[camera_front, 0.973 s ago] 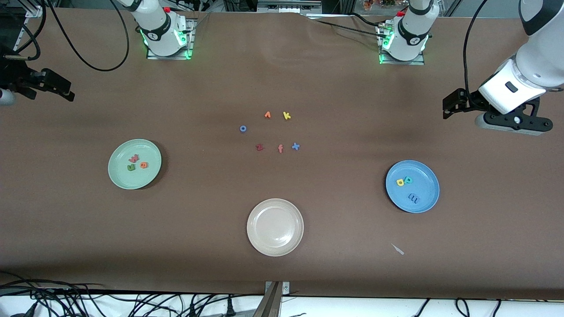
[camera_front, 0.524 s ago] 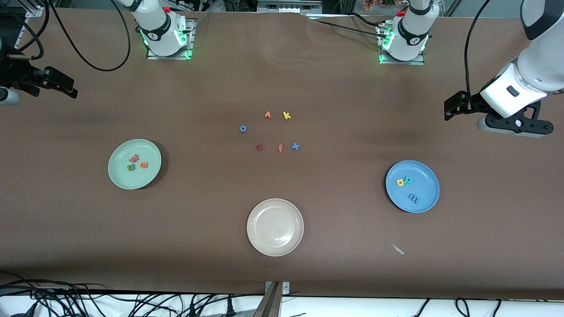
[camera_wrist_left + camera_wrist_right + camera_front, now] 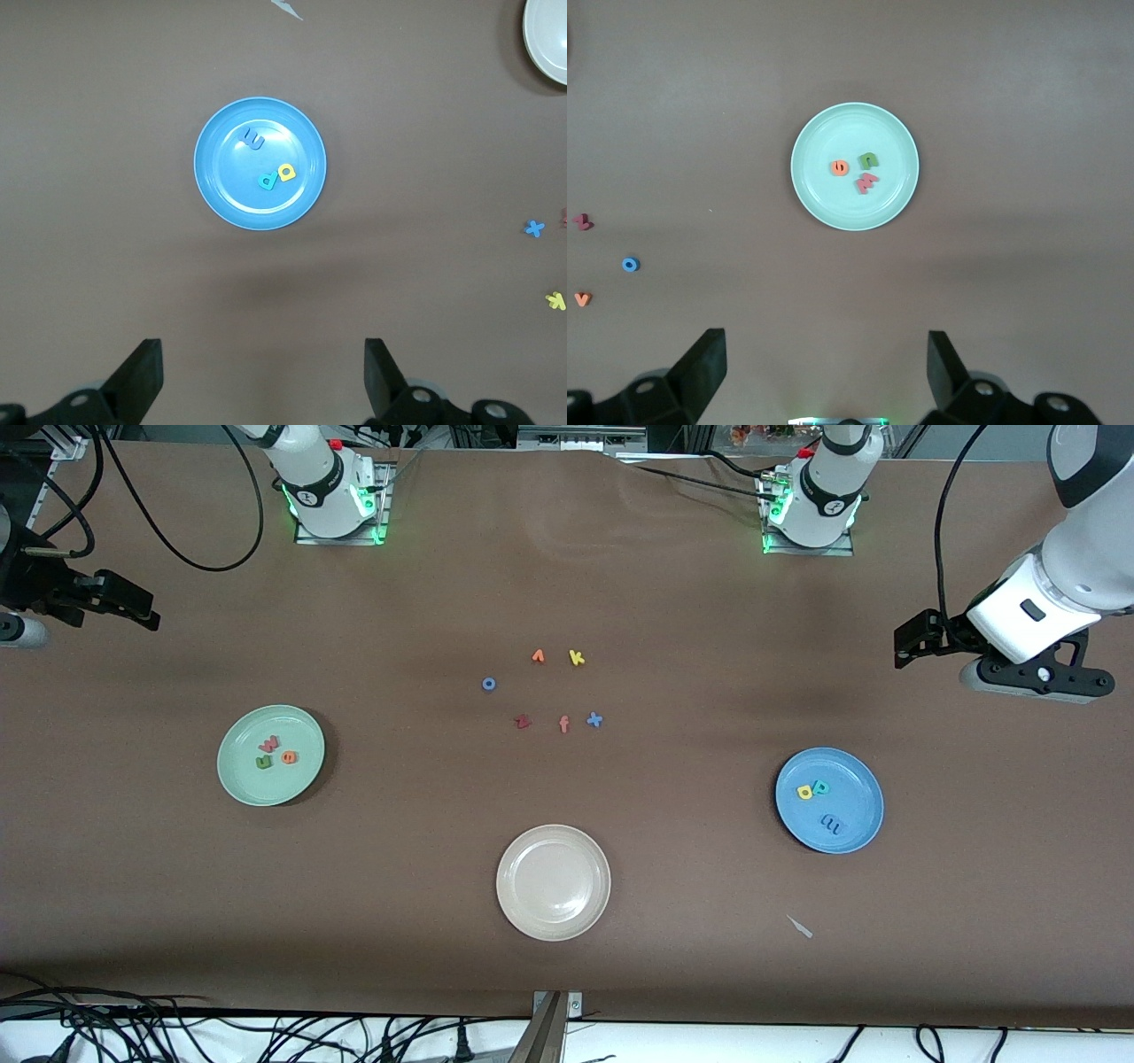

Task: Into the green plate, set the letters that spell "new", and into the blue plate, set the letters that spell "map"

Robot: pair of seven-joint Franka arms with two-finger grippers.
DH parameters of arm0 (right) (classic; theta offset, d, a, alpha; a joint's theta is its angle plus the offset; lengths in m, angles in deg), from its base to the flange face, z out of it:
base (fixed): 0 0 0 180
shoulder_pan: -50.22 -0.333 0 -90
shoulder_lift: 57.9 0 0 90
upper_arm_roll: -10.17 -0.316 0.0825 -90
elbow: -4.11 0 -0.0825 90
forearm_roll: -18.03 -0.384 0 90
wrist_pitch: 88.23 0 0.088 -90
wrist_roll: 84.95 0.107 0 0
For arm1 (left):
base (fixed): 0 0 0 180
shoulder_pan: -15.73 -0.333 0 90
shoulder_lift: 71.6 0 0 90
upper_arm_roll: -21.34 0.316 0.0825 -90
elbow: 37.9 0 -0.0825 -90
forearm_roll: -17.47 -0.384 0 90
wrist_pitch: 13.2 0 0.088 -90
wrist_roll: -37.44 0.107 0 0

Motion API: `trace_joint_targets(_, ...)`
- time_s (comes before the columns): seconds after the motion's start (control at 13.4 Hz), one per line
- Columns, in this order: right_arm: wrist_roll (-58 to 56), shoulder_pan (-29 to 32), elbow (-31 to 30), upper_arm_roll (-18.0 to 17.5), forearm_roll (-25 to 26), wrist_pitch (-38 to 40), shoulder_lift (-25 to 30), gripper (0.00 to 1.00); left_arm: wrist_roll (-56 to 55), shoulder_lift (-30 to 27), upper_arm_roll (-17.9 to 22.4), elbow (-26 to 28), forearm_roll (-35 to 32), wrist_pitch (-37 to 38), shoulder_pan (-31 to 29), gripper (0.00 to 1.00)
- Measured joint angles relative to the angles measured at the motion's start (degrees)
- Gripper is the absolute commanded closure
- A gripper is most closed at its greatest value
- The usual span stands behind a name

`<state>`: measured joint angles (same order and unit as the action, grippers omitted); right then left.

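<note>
The green plate (image 3: 270,755) lies toward the right arm's end of the table from the beige plate (image 3: 553,882), and the blue plate (image 3: 829,800) toward the left arm's end. Green n (image 3: 263,762), orange e (image 3: 289,757) and pink w (image 3: 268,743) sit in the former; blue m (image 3: 831,824), yellow a (image 3: 805,792) and teal p (image 3: 821,786) in the latter. The right gripper (image 3: 824,376) and left gripper (image 3: 261,381), each high above the table beside its own plate, hang with fingers spread wide and empty, so no reach seems needed.
</note>
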<state>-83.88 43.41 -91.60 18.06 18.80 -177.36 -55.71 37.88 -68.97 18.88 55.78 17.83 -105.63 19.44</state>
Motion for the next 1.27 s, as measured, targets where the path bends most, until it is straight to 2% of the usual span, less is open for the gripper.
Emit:
trace_joint_targets(0.3,0.0,2.0,0.6,-0.7,0.0,0.0,-0.2,0.00,0.0,0.0,0.0,0.0,0.0,0.0,0.0,0.00)
trace_joint_targets(1.27,0.0,2.2,0.7,-1.4,0.0,-0.4,-1.6,0.00,0.0,0.0,0.0,0.0,0.0,0.0,0.0,0.00)
